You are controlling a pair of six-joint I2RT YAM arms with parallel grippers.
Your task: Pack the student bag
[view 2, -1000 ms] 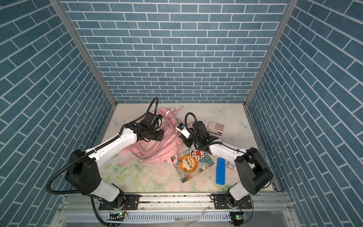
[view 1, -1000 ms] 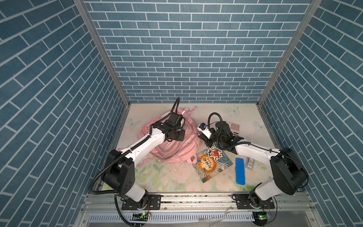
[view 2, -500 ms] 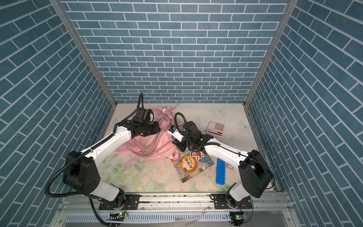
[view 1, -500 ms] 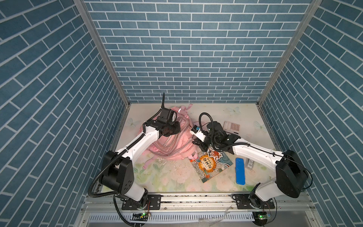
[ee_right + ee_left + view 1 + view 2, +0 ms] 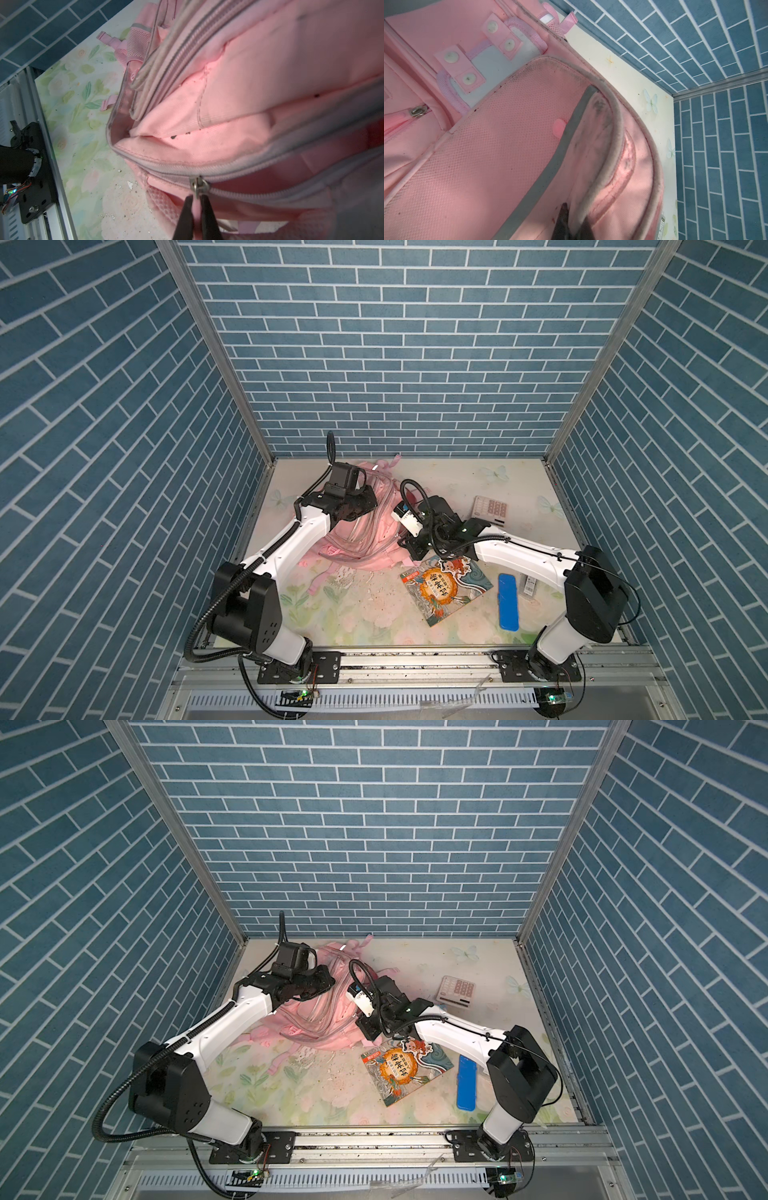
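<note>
Large soft pink fabric student bag (image 5: 361, 531) slumped rear-left on floral table (image 5: 353, 614). Its rim clamped by left gripper (image 5: 571, 220); right gripper (image 5: 196, 207) pinches metal zip pull (image 5: 197, 185) (compartment gaping). Likely step: unzipping. Next: steady pull along track.

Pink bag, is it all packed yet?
Not yet. Nothing looks packed: the book, blue case and calculator lie on the table outside the student bag. Right now the right pincer pinches the zip pull and the left pincer grips the bag's edge. To do: open up, put everything in.
</note>
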